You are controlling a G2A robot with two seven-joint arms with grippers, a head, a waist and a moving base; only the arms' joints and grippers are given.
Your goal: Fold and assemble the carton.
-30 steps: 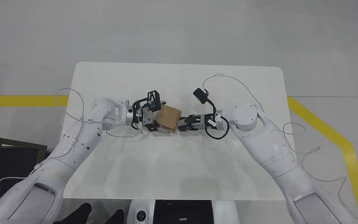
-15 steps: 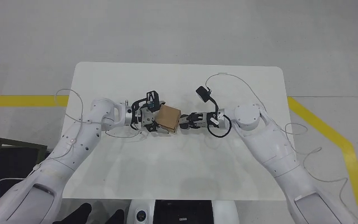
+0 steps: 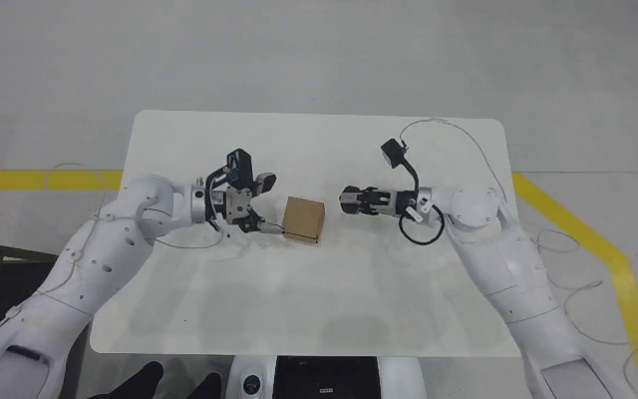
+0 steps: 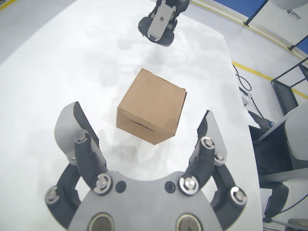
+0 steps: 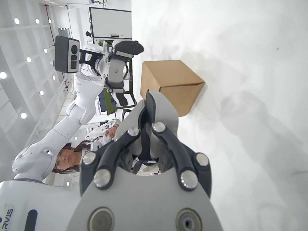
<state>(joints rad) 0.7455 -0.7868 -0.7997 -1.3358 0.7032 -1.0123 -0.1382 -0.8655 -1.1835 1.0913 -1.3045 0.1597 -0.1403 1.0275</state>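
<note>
Carton: The small brown cardboard carton (image 3: 303,219) is seen standing near the middle of the white counter (image 3: 399,299), free of both tools. Every visible flap is shut, and it reads as a closed cube.
Left tool: The left tool (image 3: 265,205) is held with its fingers spread wide and nothing between them. It is just beside one side of the carton but apart from it.
Right tool: The right tool (image 3: 346,197) is held with its fingers pressed together on nothing. It is on the carton's opposite side, across a plain gap.
Key relation: The carton lies between the two tools, straight ahead of the left tool's opening and turned slightly to it.
Long axis: None can be made out, as the sides look about equal.
Nearer arm: The left is judged nearer.
Seam: A thin dark slit is seen on the face toward the left tool. Whether that tuck is fully seated cannot be told.
Stage: The folding is judged done or nearly so.
Next move: If a further grasp or press is wanted, only a short straight advance of the left tool is called for. Its span looks wider than the carton.
</note>
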